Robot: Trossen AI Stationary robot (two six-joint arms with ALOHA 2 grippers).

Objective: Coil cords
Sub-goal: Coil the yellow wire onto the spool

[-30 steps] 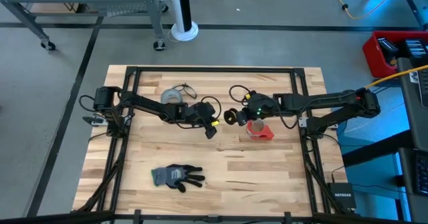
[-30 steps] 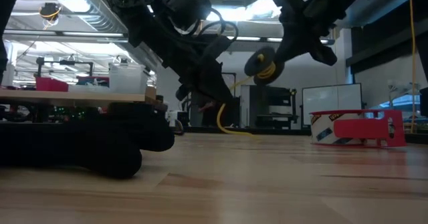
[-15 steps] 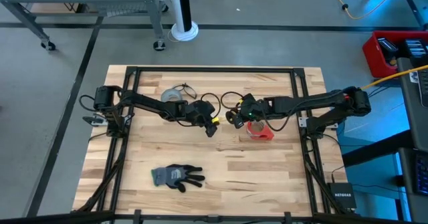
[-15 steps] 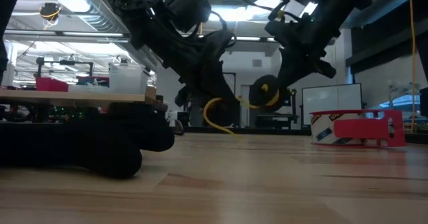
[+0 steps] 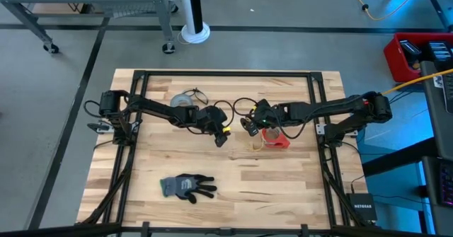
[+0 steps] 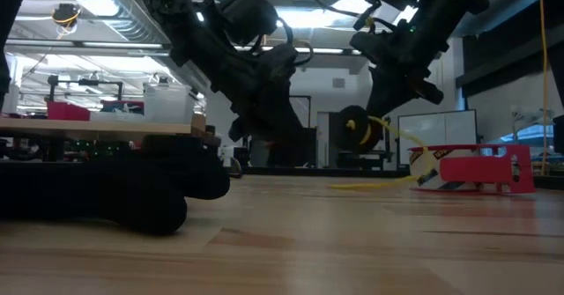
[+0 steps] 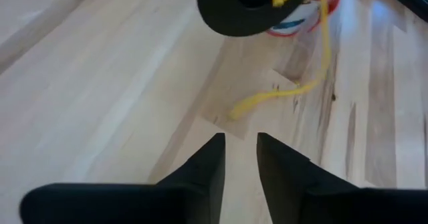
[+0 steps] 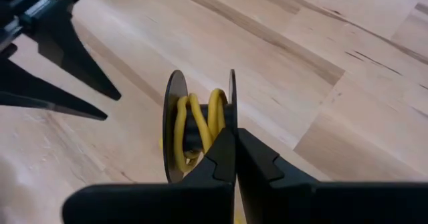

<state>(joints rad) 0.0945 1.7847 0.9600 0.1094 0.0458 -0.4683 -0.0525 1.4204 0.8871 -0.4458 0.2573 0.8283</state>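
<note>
My right gripper (image 5: 249, 126) is shut on a small black spool (image 8: 197, 127) wound with the yellow cord (image 8: 194, 124), just above the table's middle. The cord's loose tail (image 7: 267, 102) runs down from the spool and lies on the wood by the red tape roll (image 5: 274, 139). My left gripper (image 5: 222, 137) is a little to the spool's left, its fingers (image 7: 239, 138) a narrow gap apart and empty. A pair of black-framed glasses (image 5: 199, 93) lies beside the grey tape roll (image 5: 183, 102). My right gripper pinches the rim of one of the spool's two black discs (image 8: 231, 110) between its two fingers. The fingers come slanting down from the table's right. The spool hangs clear of the table (image 6: 355, 129), its discs upright, with the yellow tail slack below it.
A dark work glove (image 5: 187, 187) lies toward the near edge, left of centre. The red tape roll shows at the right in the low view (image 6: 471, 168). A black frame (image 5: 226, 73) runs around the tabletop. Bare wood lies at the near right.
My right gripper has lowered the spool. The yellow tail, which ran to my left gripper and hung in a loop, is away from it now and lies slack on the table by the red tape roll.
</note>
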